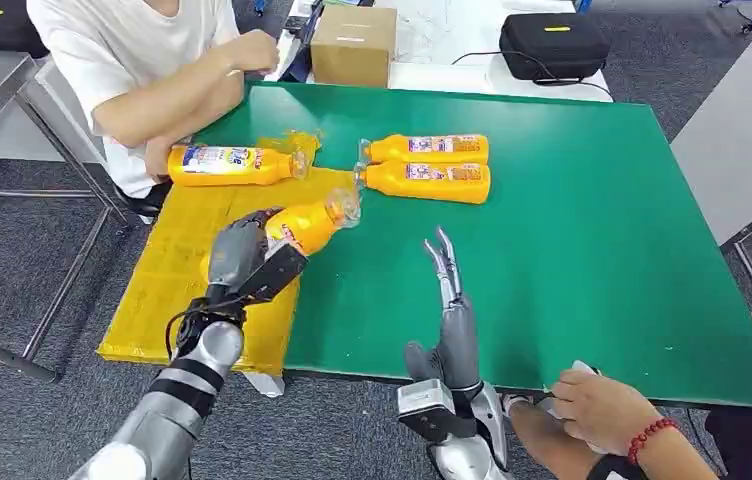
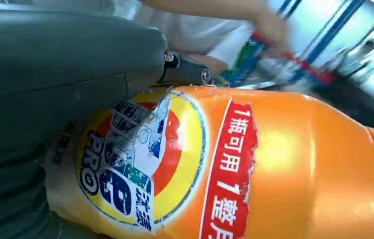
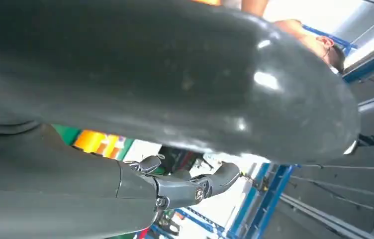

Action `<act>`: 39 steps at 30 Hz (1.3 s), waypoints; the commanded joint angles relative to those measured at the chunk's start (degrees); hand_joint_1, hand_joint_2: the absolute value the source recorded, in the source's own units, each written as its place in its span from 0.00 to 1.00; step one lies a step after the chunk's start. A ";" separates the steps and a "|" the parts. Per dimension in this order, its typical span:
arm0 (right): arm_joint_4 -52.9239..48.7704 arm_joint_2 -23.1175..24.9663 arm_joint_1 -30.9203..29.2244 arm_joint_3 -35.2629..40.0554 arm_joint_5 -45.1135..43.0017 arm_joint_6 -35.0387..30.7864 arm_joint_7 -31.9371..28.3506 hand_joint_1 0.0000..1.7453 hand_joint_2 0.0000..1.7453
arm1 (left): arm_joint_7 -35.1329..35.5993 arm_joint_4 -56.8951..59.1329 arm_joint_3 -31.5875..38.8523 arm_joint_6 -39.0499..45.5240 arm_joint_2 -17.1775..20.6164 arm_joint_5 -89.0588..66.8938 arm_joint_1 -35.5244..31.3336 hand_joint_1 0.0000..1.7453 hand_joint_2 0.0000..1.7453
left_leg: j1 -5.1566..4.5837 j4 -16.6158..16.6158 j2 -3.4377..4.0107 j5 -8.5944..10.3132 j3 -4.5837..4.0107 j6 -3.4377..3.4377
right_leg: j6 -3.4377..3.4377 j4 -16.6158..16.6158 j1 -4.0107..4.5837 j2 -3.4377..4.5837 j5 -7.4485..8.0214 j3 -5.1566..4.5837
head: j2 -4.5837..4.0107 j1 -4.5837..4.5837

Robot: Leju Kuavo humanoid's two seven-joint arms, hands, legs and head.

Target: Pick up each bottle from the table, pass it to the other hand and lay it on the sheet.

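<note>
Four orange detergent bottles are in the head view. Farthest left, one with a blue-and-white label [image 1: 227, 165] lies on its side on the yellow sheet [image 1: 177, 270], its clear cap toward the green table [image 1: 592, 250], just beside the forearm of a person in a white shirt [image 1: 142, 60] seated at the table's far left corner. Next, the left hand [image 1: 242, 255] grips a second bottle [image 1: 310, 226] around its lower body, over the sheet's right edge, the bottle tilted with its clear cap pointing up and away toward the table's middle. From the left wrist, that bottle's torn round label and red strip of Chinese characters show just beside the grey hand cover. Further right, two more bottles lie side by side on the bare green surface, touching or nearly so, caps toward the sheet: the far one [image 1: 430, 149] and the near one [image 1: 427, 182]. The right hand [image 1: 449, 300] stands over the table's near edge, fingers straight and extended, holding nothing. At the near right, a person's hand with a red bead bracelet [image 1: 602, 410] rests by the table's edge. Beyond the table sit a cardboard box [image 1: 354, 45] and a black case [image 1: 552, 45].
</note>
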 commanded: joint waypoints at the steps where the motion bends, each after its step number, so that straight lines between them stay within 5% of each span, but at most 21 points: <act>1: 3.66 0.35 -1.72 -1.89 -1.66 2.17 -0.94 0.00 0.00 | 7.82 26.25 -2.76 -4.48 4.31 -10.78 -17.36 1.00 1.00 | 0.11 0.01 0.04 -0.13 0.31 -0.13 | -0.15 0.00 0.11 0.04 -0.11 0.31 | 0.00 0.00; 8: 6.96 1.18 -3.35 -1.55 -3.93 3.80 -2.34 0.00 0.00 | 10.80 30.61 -5.07 -16.84 4.56 -15.18 -21.98 1.00 1.00 | 0.10 0.04 0.06 -0.11 0.19 -0.09 | -0.11 0.03 0.10 0.07 -0.08 0.21 | 0.00 0.00; 13: 7.55 1.20 -3.65 -1.71 -4.39 3.95 -2.57 0.00 0.00 | 10.07 30.72 -4.92 -17.75 4.88 -15.06 -21.86 1.00 1.00 | 0.11 0.02 0.12 -0.13 0.25 -0.12 | -0.13 0.01 0.10 0.12 -0.08 0.27 | 0.00 0.00; 14: 7.62 1.24 -3.66 -1.79 -4.63 3.99 -2.64 0.00 0.00 | 8.84 31.09 -5.40 -19.69 4.81 -15.28 -22.00 0.96 1.00 | 0.09 0.01 0.07 -0.08 0.14 -0.09 | -0.10 0.00 0.08 0.07 -0.05 0.17 | 0.00 0.02; 15: 8.28 1.10 -4.10 -1.68 -5.54 4.60 -3.11 0.00 0.00 | 6.05 31.48 -4.77 -24.32 5.06 -14.01 -22.24 0.68 1.00 | 0.08 0.00 0.06 -0.07 0.12 -0.09 | -0.10 0.00 0.08 0.06 -0.04 0.15 | 0.00 0.00; 17: 9.95 1.35 -4.92 -1.81 -6.58 4.99 -3.84 0.00 0.00 | 5.52 31.77 -7.51 -27.53 5.95 -16.63 -22.48 1.00 1.00 | 0.08 0.02 0.05 -0.09 0.16 -0.10 | -0.11 0.02 0.08 0.06 -0.07 0.19 | 0.00 0.00; 19: 10.66 1.50 -5.27 -1.87 -7.09 5.27 -4.31 0.00 0.00 | 5.10 31.99 -7.41 -28.54 6.04 -16.52 -22.36 1.00 1.00 | 0.10 0.03 0.12 -0.14 0.27 -0.12 | -0.14 0.03 0.09 0.13 -0.09 0.27 | 0.00 0.00; 21: 11.36 1.70 -5.78 -1.94 -7.66 5.47 -4.57 0.00 0.00 | 4.26 32.40 -5.98 -31.33 5.79 -14.81 -22.52 0.83 1.00 | 0.11 0.05 0.16 -0.16 0.25 -0.11 | -0.13 0.03 0.11 0.17 -0.09 0.26 | 0.00 0.00; 22: 11.51 1.83 -5.97 -1.96 -7.85 5.50 -4.57 0.00 0.00 | 4.07 32.32 -6.26 -31.83 5.74 -14.97 -22.60 0.13 1.00 | 0.07 0.01 0.12 -0.08 0.12 -0.08 | -0.09 0.02 0.07 0.12 -0.04 0.13 | 0.00 0.02; 23: 11.72 1.86 -6.20 -1.96 -8.24 5.58 -4.57 0.00 0.00 | 4.19 32.46 -5.97 -32.87 5.51 -14.59 -22.85 0.03 1.00 | 0.13 0.05 0.15 -0.19 0.32 -0.12 | -0.15 0.04 0.12 0.15 -0.13 0.33 | 0.00 0.00; 39: 11.15 0.37 -7.73 0.32 -12.33 5.79 -4.57 0.00 0.00 | -0.19 31.96 -1.52 -37.64 7.07 -8.59 -22.87 0.00 1.00 | 0.08 0.01 0.12 -0.10 0.17 -0.08 | -0.10 0.01 0.08 0.13 -0.05 0.18 | 0.00 0.02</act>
